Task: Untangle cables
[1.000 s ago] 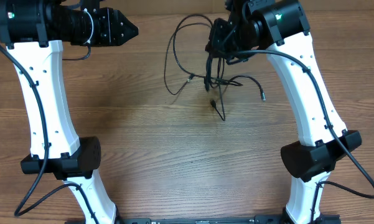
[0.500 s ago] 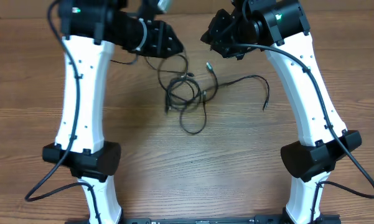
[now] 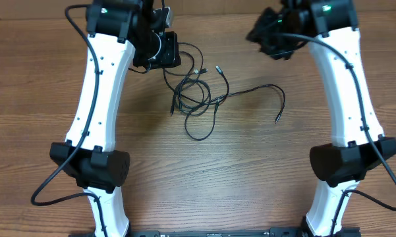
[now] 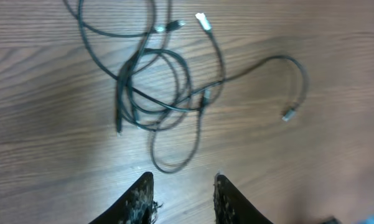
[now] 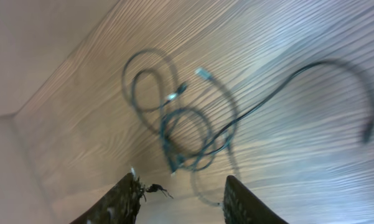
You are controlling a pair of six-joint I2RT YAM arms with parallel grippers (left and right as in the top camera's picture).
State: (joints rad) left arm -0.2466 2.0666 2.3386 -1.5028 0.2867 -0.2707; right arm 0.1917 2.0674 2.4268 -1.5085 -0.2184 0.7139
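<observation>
Cables (image 3: 199, 101) have left the right gripper (image 5: 180, 200), which held them bunched 1 second ago. They now lie loose on the wooden table (image 3: 250, 178) as 1 knotted cluster of loops, with 1 long strand trailing right to a plug end (image 3: 277, 121). The right gripper has withdrawn to the right, jaws apart and empty, well clear of the cluster. Left gripper (image 4: 183, 199) has shifted a little to the right to hover just beside the cluster's upper left, jaws parted, nothing between them.
</observation>
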